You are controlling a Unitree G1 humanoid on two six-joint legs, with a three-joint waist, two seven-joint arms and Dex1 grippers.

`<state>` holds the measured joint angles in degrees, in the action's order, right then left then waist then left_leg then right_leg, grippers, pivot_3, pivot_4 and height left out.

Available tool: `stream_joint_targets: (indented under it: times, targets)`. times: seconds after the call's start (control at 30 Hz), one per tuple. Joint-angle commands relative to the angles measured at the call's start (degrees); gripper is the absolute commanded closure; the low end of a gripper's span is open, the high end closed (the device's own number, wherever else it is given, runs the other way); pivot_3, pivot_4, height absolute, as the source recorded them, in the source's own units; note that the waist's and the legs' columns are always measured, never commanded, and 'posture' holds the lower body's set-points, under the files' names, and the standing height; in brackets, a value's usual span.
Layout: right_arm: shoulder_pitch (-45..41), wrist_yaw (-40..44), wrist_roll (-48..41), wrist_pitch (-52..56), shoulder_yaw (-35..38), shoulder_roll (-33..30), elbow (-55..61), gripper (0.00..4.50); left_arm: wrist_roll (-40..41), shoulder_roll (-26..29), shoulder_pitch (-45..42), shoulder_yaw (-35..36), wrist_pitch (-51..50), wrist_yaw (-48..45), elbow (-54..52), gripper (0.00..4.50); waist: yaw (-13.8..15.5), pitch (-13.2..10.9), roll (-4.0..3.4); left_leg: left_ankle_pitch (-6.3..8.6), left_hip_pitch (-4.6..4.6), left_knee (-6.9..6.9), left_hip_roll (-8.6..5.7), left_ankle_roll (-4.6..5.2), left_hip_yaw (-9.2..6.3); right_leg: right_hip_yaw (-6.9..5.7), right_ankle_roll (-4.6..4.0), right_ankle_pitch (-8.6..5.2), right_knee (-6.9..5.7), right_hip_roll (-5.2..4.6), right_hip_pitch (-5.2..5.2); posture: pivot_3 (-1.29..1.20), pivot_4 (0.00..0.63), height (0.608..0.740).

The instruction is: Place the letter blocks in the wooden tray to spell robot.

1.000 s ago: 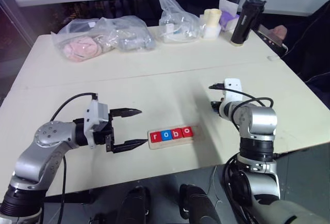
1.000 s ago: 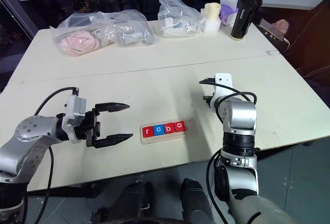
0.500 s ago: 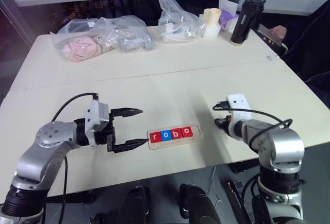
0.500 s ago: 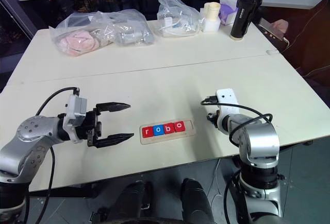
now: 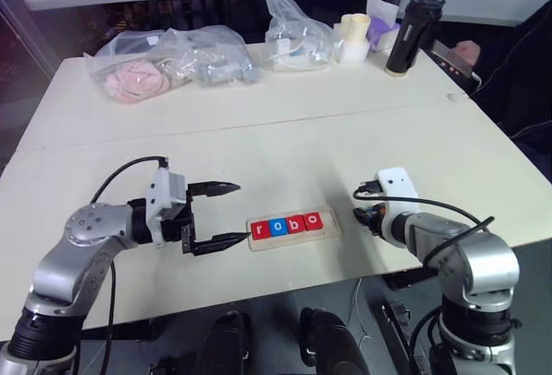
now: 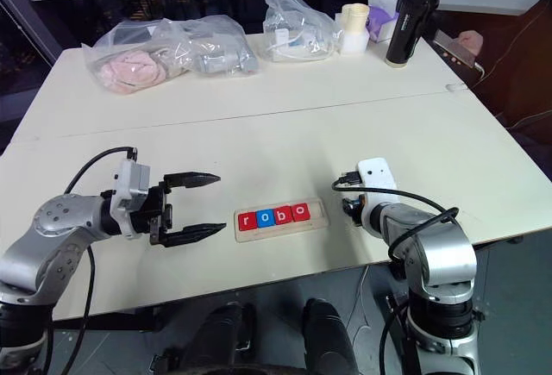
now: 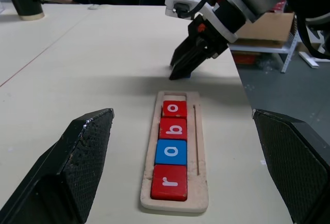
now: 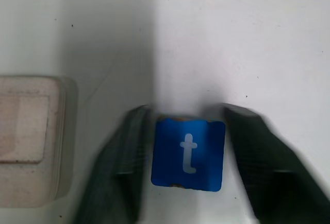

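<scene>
Your right hand (image 8: pixel 188 183) straddles the blue t block (image 8: pixel 188 154), fingers parted with a gap on one side, no firm grip. The tray (image 5: pixel 292 228) lies just beside, showing r-o-b-o, end slot free. Close, lift, seat it there. Your left hand (image 5: pixel 216 216) hangs wide open, empty.

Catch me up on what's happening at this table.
The robot is spelling "robot" with letter blocks in the wooden tray. Four tiles already sit in it, reading r, o, b, o, with the last slot empty. The right hand is down on the table just past the tray's empty end, its fingers either side of the blue t block, which lies flat on the table. The left hand hovers open beside the tray's other end, holding nothing.
</scene>
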<state>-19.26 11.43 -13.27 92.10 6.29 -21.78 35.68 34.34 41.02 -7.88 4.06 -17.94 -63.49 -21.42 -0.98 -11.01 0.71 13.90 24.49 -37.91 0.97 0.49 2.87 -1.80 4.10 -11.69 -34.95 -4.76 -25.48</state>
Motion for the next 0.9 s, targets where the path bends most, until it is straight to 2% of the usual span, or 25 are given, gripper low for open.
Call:
stream_joint_targets:
  times: [0.03, 0.13, 0.17, 0.23, 0.3, 0.37, 0.43, 0.5, 0.63, 0.77, 0.9]
  targets:
    - [-2.2, 4.2, -3.5, 0.1, -2.2, -5.7, 2.2, 0.05, 0.2, 0.0, -0.1, 0.6, 0.9, 0.2, -1.8, 0.00, 0.0, 0.0, 0.00, 0.00, 0.01, 0.00, 0.00, 0.00, 0.00, 0.00, 0.00, 0.00, 0.02, 0.00, -0.01, 0.00, 0.150, 0.740]
    - [-2.9, 9.4, -6.4, -3.7, -4.6, -12.2, 3.1, 0.05, 0.2, -0.1, 0.0, 0.6, 0.8, 0.4, -1.9, 0.00, 0.1, -0.1, -0.02, -0.01, 0.05, 0.02, -0.01, 0.03, 0.01, -0.02, 0.01, -0.01, 0.08, -0.02, -0.03, 0.00, 0.150, 0.740]
    - [-2.6, 13.6, -8.1, -8.0, -4.9, -15.4, 3.5, 0.05, 0.2, -0.1, 0.0, 0.6, 0.8, 0.4, -2.0, 0.00, 0.1, -0.1, -0.01, -0.02, 0.05, 0.03, -0.01, 0.05, 0.00, -0.03, 0.06, -0.04, 0.11, -0.01, -0.03, 0.00, 0.150, 0.740]
    - [-0.8, 26.1, -10.9, -21.3, -5.1, -23.0, 4.6, 0.05, 0.1, -0.3, 0.2, 0.3, 0.9, 0.4, -2.1, 0.00, 0.2, -0.1, -0.07, -0.05, 0.08, 0.13, -0.01, 0.10, 0.00, -0.05, 0.16, -0.10, 0.24, 0.02, -0.02, 0.00, 0.150, 0.740]
    - [3.4, 37.3, -8.1, -40.1, -6.3, -31.0, 3.6, 0.05, 0.1, -0.3, 0.1, 0.0, 1.0, 0.2, -2.0, 0.00, 0.4, -0.1, -0.04, -0.07, 0.09, 0.32, -0.04, 0.12, -0.01, -0.09, 0.25, -0.14, 0.55, 0.06, 0.06, 0.00, 0.150, 0.740]
    - [7.2, 45.1, -3.0, -55.3, -9.3, -38.3, -0.6, 0.05, 0.0, -0.2, -0.2, 0.1, 1.0, 0.0, -1.8, 0.00, 0.5, -0.1, 0.02, -0.07, 0.06, 0.56, -0.07, 0.13, -0.01, -0.11, 0.28, -0.15, 0.83, 0.08, 0.15, 0.00, 0.150, 0.740]
    - [8.6, 49.9, 1.2, -67.9, -11.7, -41.8, -7.5, 0.05, 0.1, -0.2, -0.6, 0.1, 1.0, -0.1, -1.6, 0.00, 0.4, 0.0, 0.16, -0.03, 0.04, 0.64, -0.11, 0.20, 0.04, -0.09, 0.36, -0.20, 0.88, 0.06, 0.16, 0.00, 0.150, 0.740]
    - [8.2, 53.9, 3.7, -78.2, -13.5, -42.8, -14.8, 0.05, -0.1, -0.2, -0.6, 0.0, 1.1, -0.1, -1.6, 0.00, 0.2, 0.0, 0.17, -0.01, 0.05, 0.63, -0.11, 0.22, 0.14, -0.03, 0.34, -0.17, 0.87, 0.06, 0.14, 0.00, 0.150, 0.740]
    - [4.0, 58.2, 4.8, -85.9, -15.1, -40.5, -26.5, 0.05, -0.4, -0.2, -0.2, -0.1, 1.3, 0.1, -2.1, 0.00, 0.3, 0.0, 0.16, -0.02, -0.05, 0.57, -0.09, 0.22, 0.17, 0.00, 0.34, -0.17, 0.73, 0.09, 0.15, 0.00, 0.150, 0.740]
    - [-2.3, 62.0, 5.3, -89.1, -16.3, -37.6, -37.6, 0.05, -0.3, -0.2, 0.9, 0.1, 1.2, 0.7, -3.3, 0.00, 0.3, 0.0, 0.15, -0.04, -0.12, 0.44, -0.03, 0.20, 0.13, -0.01, 0.30, -0.14, 0.60, 0.16, 0.18, 0.00, 0.150, 0.740]
    - [-5.8, 66.2, 5.4, -89.3, -17.2, -36.5, -44.0, 0.05, -0.1, -0.1, 1.1, 0.2, 1.0, 1.0, -3.6, 0.00, 0.5, 0.0, 0.15, -0.04, -0.11, 0.41, -0.04, 0.19, 0.13, -0.01, 0.07, 0.00, 0.57, 0.14, 0.19, 0.00, 0.150, 0.740]
